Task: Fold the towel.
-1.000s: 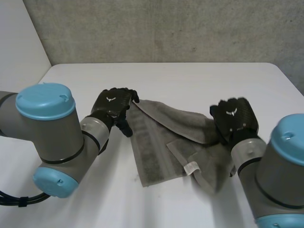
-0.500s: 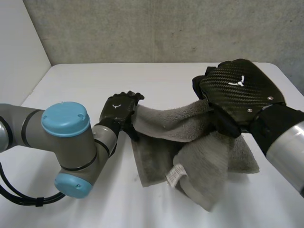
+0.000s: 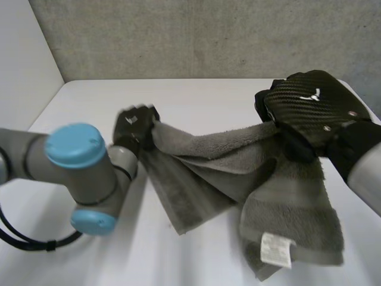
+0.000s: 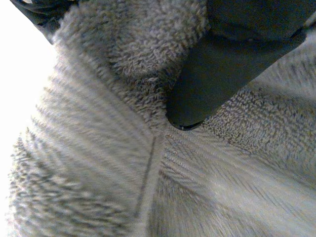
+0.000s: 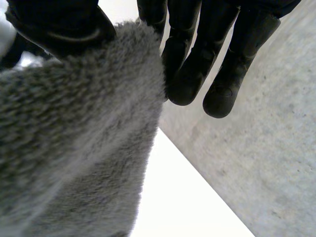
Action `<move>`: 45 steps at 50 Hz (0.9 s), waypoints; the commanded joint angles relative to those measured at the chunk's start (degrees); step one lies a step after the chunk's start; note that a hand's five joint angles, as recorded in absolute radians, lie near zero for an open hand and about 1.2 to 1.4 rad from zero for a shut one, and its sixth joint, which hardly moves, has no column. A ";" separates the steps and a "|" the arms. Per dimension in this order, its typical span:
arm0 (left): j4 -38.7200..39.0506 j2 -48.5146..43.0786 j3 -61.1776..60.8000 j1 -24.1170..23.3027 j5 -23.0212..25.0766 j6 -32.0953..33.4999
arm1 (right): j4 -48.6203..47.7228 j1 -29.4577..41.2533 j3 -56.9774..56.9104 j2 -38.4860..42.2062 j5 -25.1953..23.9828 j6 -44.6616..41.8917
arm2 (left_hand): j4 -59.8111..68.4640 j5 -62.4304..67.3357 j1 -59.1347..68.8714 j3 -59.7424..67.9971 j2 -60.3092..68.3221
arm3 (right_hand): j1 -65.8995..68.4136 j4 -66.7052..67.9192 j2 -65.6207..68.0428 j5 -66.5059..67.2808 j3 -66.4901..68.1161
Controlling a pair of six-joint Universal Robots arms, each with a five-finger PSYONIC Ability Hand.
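There is 1 grey towel, 1 white table, and 2 black hands on 2 arms. The towel is held up over the table, and only its lowest folds seem to reach the table surface, though the head view is too smeared there to be sure.

The towel's long axis runs across the table from the left hand to the right hand, climbing a little toward the right hand, which is higher above the table. The top edge is drawn into a taut, bunched rope between the 2 hands. From the rope, 2 flaps hang toward the table. 1 flap slopes down from the left hand. The other drops below the right hand and carries 1 white label near its bottom hem.

The left hand is clenched on 1 end of the towel. In the left wrist view, a dark finger of the left hand presses into the gathered pile.

The right hand grasps the other end. In the right wrist view, its thumb sits on the towel and the fingers close against the edge, pinching the cloth well above the table.
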 commanded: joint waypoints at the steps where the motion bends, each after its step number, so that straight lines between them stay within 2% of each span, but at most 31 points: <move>1: -0.17 7.76 6.17 3.11 0.27 0.03 | -12.80 -3.12 -11.35 17.07 -2.72 -14.15 | 10.75 11.65 12.19 10.89 10.74 | 3.67 3.06 3.71 3.84 3.23; 2: -0.35 9.24 8.70 3.28 0.01 -0.06 | -12.85 -3.12 -11.39 17.10 -2.72 -14.17 | 10.75 11.65 12.19 10.89 10.74 | 3.67 3.06 3.71 3.84 3.23; 4: -0.44 10.84 11.01 3.37 -0.52 -0.15 | -23.25 -3.03 -17.60 20.08 -2.98 -15.05 | 10.75 11.65 12.19 10.89 10.74 | 3.67 3.06 3.71 3.84 3.23; 7: -0.52 14.34 13.99 3.64 -0.87 -0.41 | -28.93 -2.94 -19.30 20.44 -3.16 -14.70 | 10.75 11.65 12.19 10.89 10.74 | 3.67 3.06 3.71 3.84 3.23; 9: -0.52 16.03 14.26 3.81 -1.40 -0.50 | -38.64 -3.20 -19.83 20.53 -4.21 -13.56 | 10.75 11.65 12.19 10.89 10.74 | 3.67 3.06 3.71 3.84 3.23; 12: -0.70 18.58 12.41 4.34 -3.25 -0.58 | -42.29 -3.64 -18.60 20.53 -7.10 -10.76 | 10.75 11.65 12.19 10.89 10.74 | 3.67 3.06 3.71 3.84 3.23; 15: -1.31 20.59 7.70 4.52 -4.04 -0.50 | -41.85 -3.91 -17.28 20.53 -9.66 -8.55 | 10.75 11.65 12.19 10.89 10.74 | 3.67 3.06 3.71 3.84 3.23; 17: -2.11 21.56 3.98 4.52 -3.86 -0.23 | -38.45 -4.52 -14.92 20.79 -16.22 -4.52 | 10.75 11.65 12.19 10.89 10.74 | 3.67 3.06 3.71 3.84 3.23; 18: -2.80 22.26 0.50 4.43 -3.43 -0.06 | -38.42 -4.52 -14.90 20.79 -16.25 -4.50 | 10.75 11.65 12.19 10.89 10.74 | 3.67 3.06 3.71 3.84 3.23; 20: -3.34 22.53 -3.49 4.16 -2.81 -0.06 | -31.87 -6.45 -12.98 23.06 -22.81 -2.92 | 10.75 11.65 12.19 10.89 10.74 | 3.67 3.06 3.71 3.84 3.23; 21: -3.86 22.53 -7.06 3.99 -2.03 -0.06 | -31.83 -6.46 -12.97 23.07 -22.85 -2.92 | 10.75 11.65 12.19 10.89 10.74 | 3.67 3.06 3.71 3.84 3.23; 23: -4.13 22.53 -10.96 3.99 -1.14 -0.06 | -22.12 -7.77 -12.01 27.10 -27.40 -3.10 | 10.75 11.65 12.19 10.89 10.74 | 3.67 3.06 3.71 3.84 3.23; 24: -4.04 21.66 -14.36 3.90 -0.09 0.03 | -22.08 -7.78 -12.00 27.12 -27.42 -3.10 | 10.75 11.65 12.19 10.89 10.74 | 3.67 3.06 3.71 3.84 3.23; 25: -4.04 21.65 -14.39 3.90 -0.08 0.03 | -17.81 -8.12 -11.92 28.95 -28.11 -3.36 | 10.75 11.65 12.19 10.89 10.74 | 0.90 0.28 0.93 1.07 0.46; 26: -3.87 20.96 -17.26 3.73 0.79 0.03 | -17.77 -8.13 -11.92 28.96 -28.12 -3.36 | 10.75 11.65 12.19 10.89 10.74 | 0.88 0.26 0.91 1.04 0.43; 28: -3.86 19.28 -19.58 3.46 1.59 0.12 | -7.63 -9.35 -11.48 33.25 -27.42 -5.28 | 10.75 11.65 12.19 10.89 10.74 | -22.06 -22.68 -22.03 -21.89 -22.50; 29: -4.21 17.02 -20.97 3.37 2.19 0.12 | -7.57 -9.36 -11.48 33.27 -27.42 -5.29 | 10.75 11.65 12.19 10.89 10.74 | -22.17 -22.79 -22.14 -22.00 -22.61; 31: -4.39 15.06 -21.78 3.37 2.46 0.12 | 1.00 -10.50 -11.48 37.73 -24.97 -10.80 | 10.75 11.65 12.19 10.89 10.74 | -37.91 -38.53 -37.88 -37.75 -38.36; 33: -4.66 13.65 -22.21 3.37 2.64 0.12 | 3.74 -11.11 -10.87 38.80 -23.13 -14.22 | 10.75 11.65 12.19 10.89 10.74 | -40.81 -41.43 -40.78 -40.65 -41.26; 34: -5.26 12.96 -22.21 3.37 2.64 0.12 | 3.76 -11.12 -10.86 38.81 -23.11 -14.26 | 10.75 11.65 12.19 10.89 10.74 | -40.84 -41.46 -40.81 -40.67 -41.29; 36: -5.97 12.77 -22.13 3.46 2.73 0.21 | 4.38 -13.13 -9.46 38.81 -19.09 -17.76 | 10.75 11.65 12.19 10.89 10.74 | -43.01 -43.63 -42.98 -42.85 -43.46; 37: -6.58 12.86 -21.95 3.55 2.73 0.21 | 4.38 -13.14 -9.46 38.81 -19.07 -17.77 | 10.75 11.65 12.19 10.89 10.74 | -43.03 -43.65 -43.00 -42.86 -43.47; 39: -6.85 13.21 -21.69 3.64 2.73 0.38 | 1.50 -13.58 -8.06 37.85 -17.14 -15.15 | 10.75 11.65 12.19 10.89 10.74 | -52.06 -52.68 -52.03 -51.89 -52.50; 40: -7.03 13.65 -21.25 3.81 2.73 0.56 | 1.48 -13.58 -8.05 37.84 -17.13 -15.14 | 10.75 11.65 12.19 10.89 10.74 | -52.11 -52.73 -52.08 -51.94 -52.56; 45: -7.12 17.33 -20.11 4.25 2.73 0.73 | -5.36 -14.63 -2.88 29.51 -17.13 -4.18 | 10.75 11.65 12.19 10.89 10.74 | -64.20 -64.82 -64.17 -64.04 -64.65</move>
